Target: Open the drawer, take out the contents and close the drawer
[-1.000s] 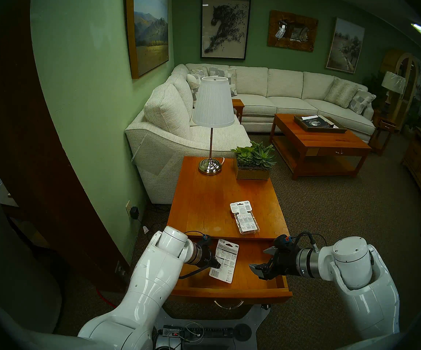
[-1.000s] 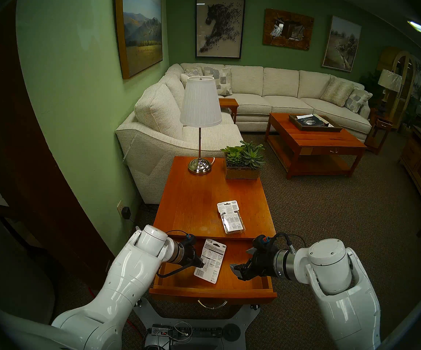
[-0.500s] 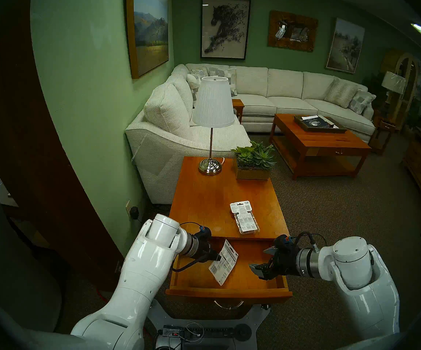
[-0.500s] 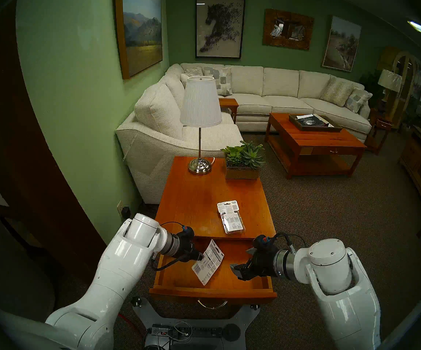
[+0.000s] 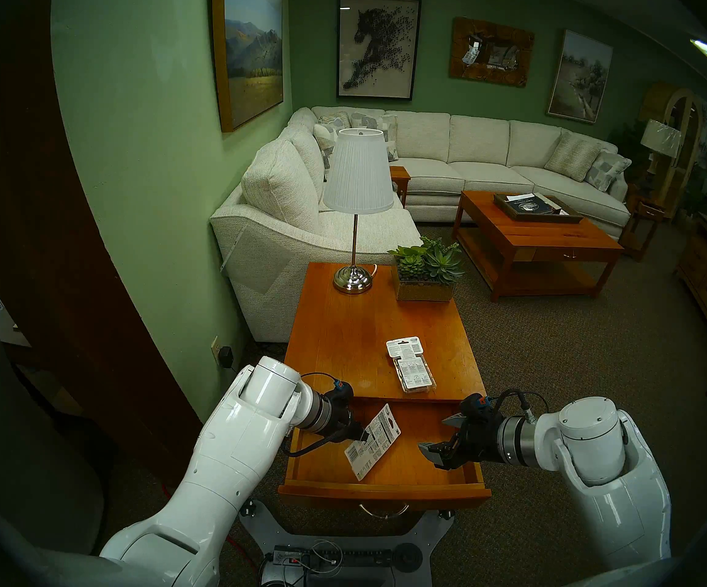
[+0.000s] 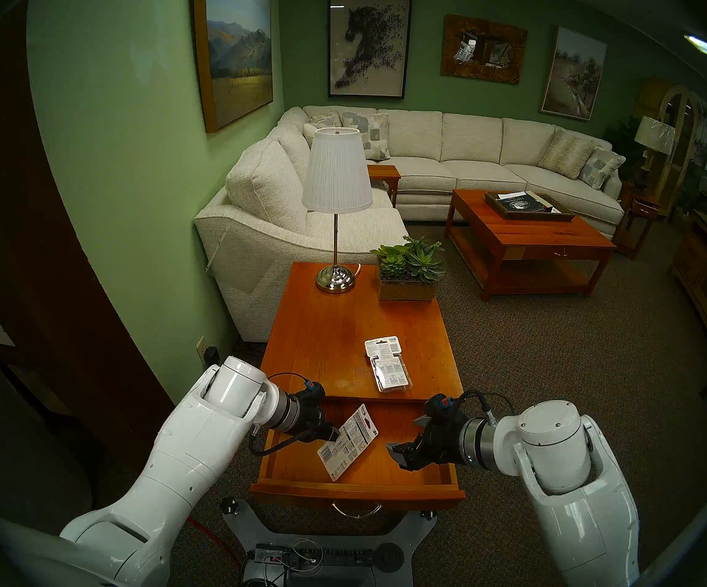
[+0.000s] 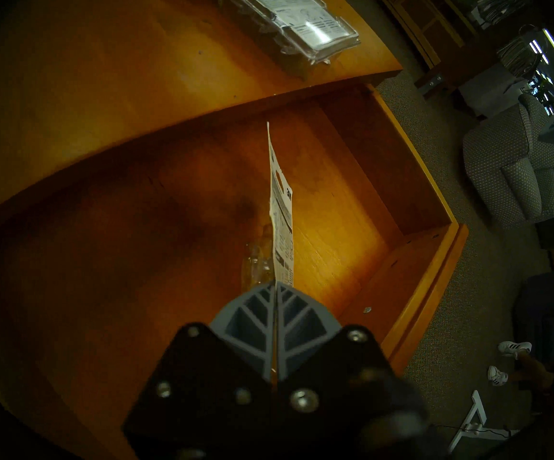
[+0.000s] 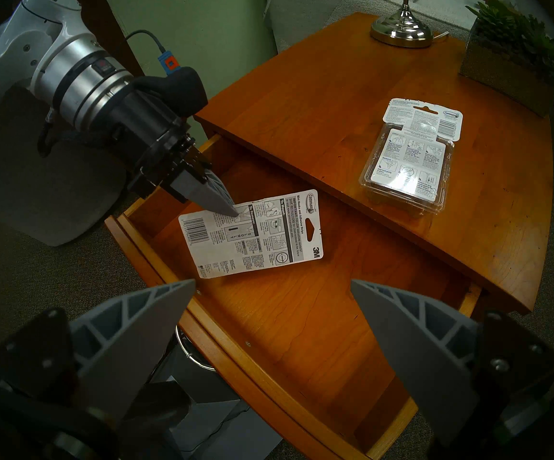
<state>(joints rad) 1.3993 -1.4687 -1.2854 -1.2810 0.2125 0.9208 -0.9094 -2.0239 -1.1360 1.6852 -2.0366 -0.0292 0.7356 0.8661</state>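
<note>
The wooden drawer [image 5: 385,491] stands pulled out from under the table top, its silver handle [image 5: 383,512] facing me. My left gripper [image 5: 363,437] is shut on the edge of the white printed card [image 5: 372,444] and holds it tilted over the drawer's left half. The left wrist view shows the card [image 7: 282,223] nearly edge-on between the shut fingers [image 7: 295,316]. The clear blister pack [image 5: 413,368] lies on the table top behind the drawer. My right gripper [image 5: 434,435] hangs open over the drawer's right end, holding nothing. From its wrist I see the card [image 8: 252,237] and the bare drawer floor [image 8: 302,316].
A lamp [image 5: 353,277] and a succulent planter [image 5: 426,277] stand at the table's far end. The green wall and a white sofa [image 5: 284,217] are to the left and behind. A coffee table [image 5: 534,234] stands far right. Carpet surrounds the table.
The left gripper has lifted the card a little. The right arm has not moved.
</note>
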